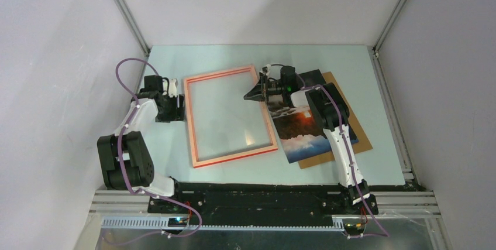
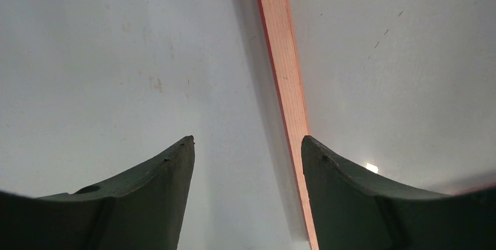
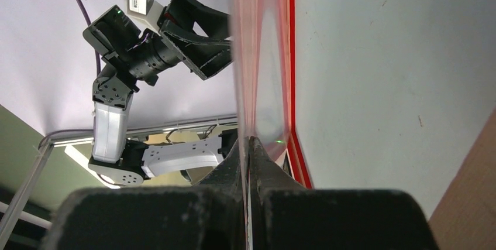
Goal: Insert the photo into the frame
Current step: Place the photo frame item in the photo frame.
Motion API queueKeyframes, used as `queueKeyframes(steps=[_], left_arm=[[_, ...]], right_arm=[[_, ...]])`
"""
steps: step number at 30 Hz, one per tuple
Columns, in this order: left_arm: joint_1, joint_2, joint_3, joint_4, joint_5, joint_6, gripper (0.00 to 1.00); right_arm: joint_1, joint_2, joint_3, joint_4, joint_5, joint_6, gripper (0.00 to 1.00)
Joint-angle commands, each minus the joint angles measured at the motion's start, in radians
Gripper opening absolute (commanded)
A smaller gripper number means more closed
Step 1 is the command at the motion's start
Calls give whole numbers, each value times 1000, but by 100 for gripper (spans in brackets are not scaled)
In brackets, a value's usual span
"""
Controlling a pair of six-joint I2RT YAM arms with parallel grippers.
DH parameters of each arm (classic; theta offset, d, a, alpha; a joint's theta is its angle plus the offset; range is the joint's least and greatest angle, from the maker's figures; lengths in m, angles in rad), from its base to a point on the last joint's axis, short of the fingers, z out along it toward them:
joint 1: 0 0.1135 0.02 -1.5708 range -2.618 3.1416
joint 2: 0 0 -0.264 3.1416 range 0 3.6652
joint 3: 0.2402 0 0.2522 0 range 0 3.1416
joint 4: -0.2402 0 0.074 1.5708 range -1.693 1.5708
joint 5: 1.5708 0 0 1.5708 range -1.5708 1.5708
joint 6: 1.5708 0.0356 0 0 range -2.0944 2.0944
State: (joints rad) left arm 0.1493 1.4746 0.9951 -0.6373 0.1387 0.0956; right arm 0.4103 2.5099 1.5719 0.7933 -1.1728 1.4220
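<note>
Right tool [image 3: 248,147] pinching clear pane's edge, left tool [image 2: 247,144] spread

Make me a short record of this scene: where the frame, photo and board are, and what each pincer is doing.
frame: lying mid-table, nothing behind its pane
photo: right of frame, on the board, partly under the right arm
board: brown, under the photo
left pincer: open, above frame's left rail
right pincer: shut on clear pane's edge
task: photo not yet in frame
</note>
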Motion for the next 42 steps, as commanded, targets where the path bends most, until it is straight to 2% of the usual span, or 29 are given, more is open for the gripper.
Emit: queueKeyframes(steps=[1,15,28,32,38,42], left_arm=[[7,-8,-4,24,25,0,72],[7,15,-1,22,50,-6,74],[-4,112,11,22,125,-27,75],[-11,145,17,21,157,-31,69],[-15,201,24,21,210,-31,50],[-14,214,24,19,224,-30,43]], right_arm=[[0,-3,-8,67,28,14,0],[3,2,-10,75,31,10,0],[8,12,28,21,18,-39,0],[8,12,26,17,18,-43,0],[8,12,28,11,18,-50,0],[8,12,28,9,18,-52,0]])
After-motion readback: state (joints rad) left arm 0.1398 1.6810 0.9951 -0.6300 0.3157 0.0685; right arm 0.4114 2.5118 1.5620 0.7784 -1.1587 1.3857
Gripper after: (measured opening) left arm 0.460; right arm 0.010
